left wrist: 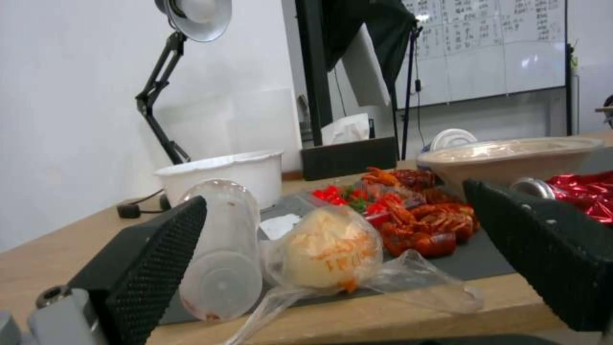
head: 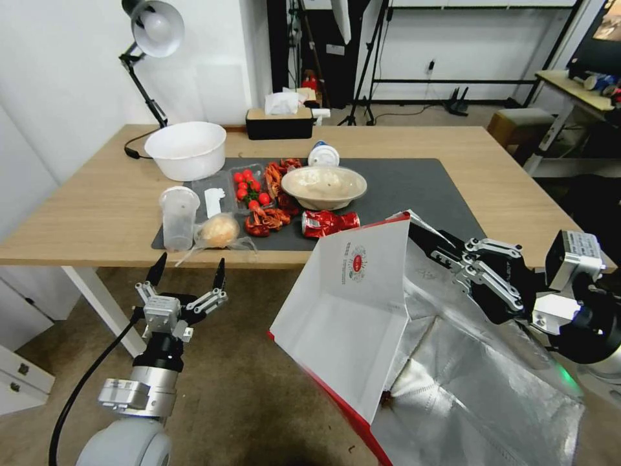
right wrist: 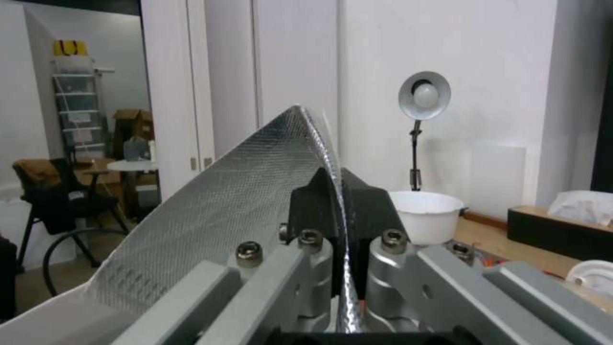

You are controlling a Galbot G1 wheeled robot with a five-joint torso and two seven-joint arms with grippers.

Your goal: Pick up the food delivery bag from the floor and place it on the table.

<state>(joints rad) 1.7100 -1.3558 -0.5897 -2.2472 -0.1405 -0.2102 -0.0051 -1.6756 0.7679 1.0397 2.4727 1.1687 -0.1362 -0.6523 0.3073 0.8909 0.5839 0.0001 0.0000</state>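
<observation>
The food delivery bag [head: 349, 310] is white with a red edge, a round red logo and crinkled foil lining. It hangs tilted in front of the table's front right edge, and its lower part runs off the head view's bottom. My right gripper [head: 424, 238] is shut on the bag's upper rim; the right wrist view shows its fingers [right wrist: 319, 206] pinching the foil rim [right wrist: 255, 191]. My left gripper [head: 187, 272] stands open with nothing in it, just below the table's [head: 97, 200] front left edge and above the floor [head: 239, 388]. Its pads [left wrist: 153, 258] frame the food on the table.
A dark grey mat [head: 414, 188] holds a beige bowl [head: 323, 186], a crushed red can [head: 328, 222], crayfish [head: 265, 220], tomatoes [head: 249, 184], a clear cup [head: 178, 217] and a bagged bun [head: 220, 231]. Behind stand a white bowl [head: 185, 149], a lamp [head: 152, 29] and a tissue box [head: 279, 122].
</observation>
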